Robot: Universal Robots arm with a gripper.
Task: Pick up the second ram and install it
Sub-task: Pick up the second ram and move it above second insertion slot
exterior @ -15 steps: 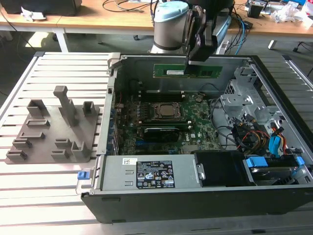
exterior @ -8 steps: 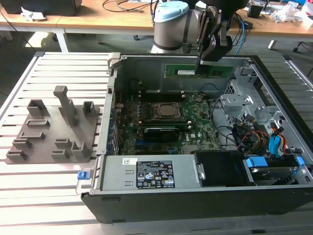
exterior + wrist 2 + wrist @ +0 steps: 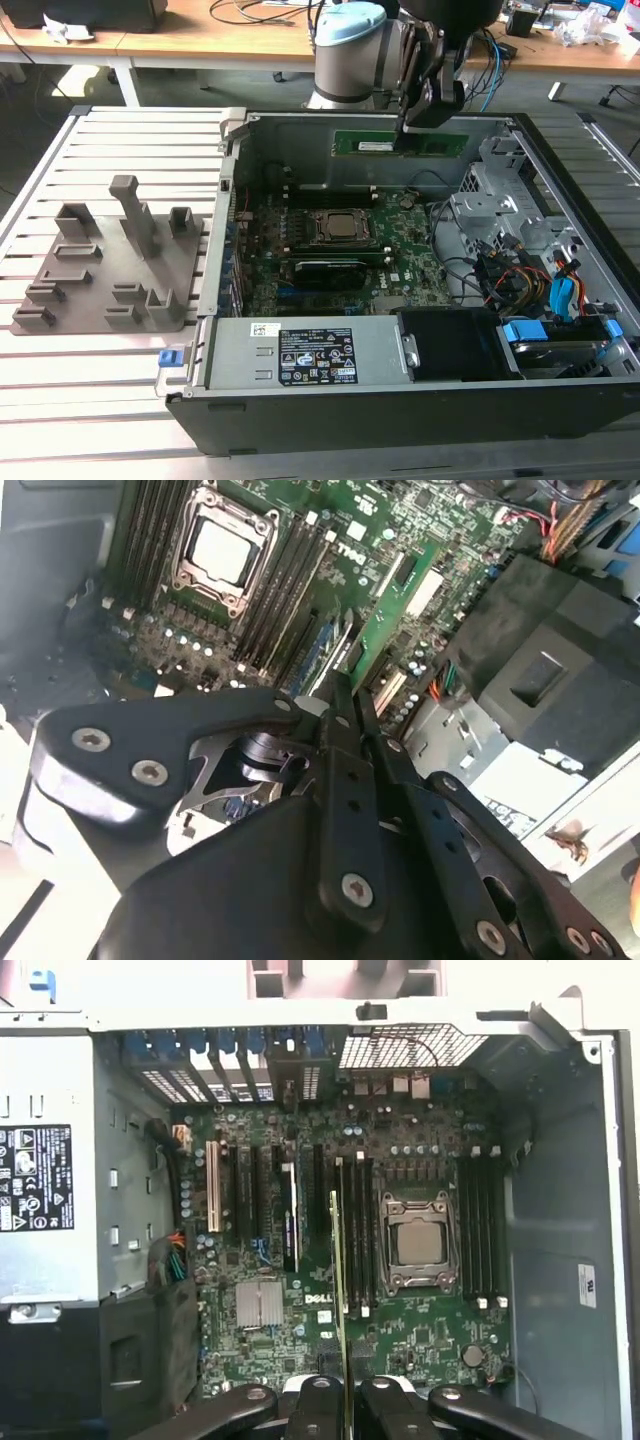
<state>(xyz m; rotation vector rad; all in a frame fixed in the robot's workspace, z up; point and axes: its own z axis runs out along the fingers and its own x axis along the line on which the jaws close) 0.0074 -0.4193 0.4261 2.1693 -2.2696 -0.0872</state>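
The white slatted tabletop (image 3: 110,130) carries a big black-and-grey computer case (image 3: 290,145) lying open on its side. Inside it sit a grey power supply box (image 3: 300,355) with labels, a black drive bay with blue tabs and loose coloured cables, and the large green motherboard (image 3: 400,280) with its square silver processor socket (image 3: 340,228) and rows of long dark memory slots (image 3: 355,1240) on either side. Off to the exterior view's left, a grey plastic fixture block (image 3: 100,290) stands on the slats with its pockets empty. Over the far side of the case, the black end effector (image 3: 418,122) pinches the second ram (image 3: 385,144), a long thin green circuit-board stick, between its fingers. The stick hangs level above the board, clear of any slot; in the first wrist view it shows edge-on alongside the slots next to the socket. It looks light and stiff but fragile. I'd say it should be gripped by its flat faces near the middle, as here, keeping off the contact edge, and held square so it does not twist.
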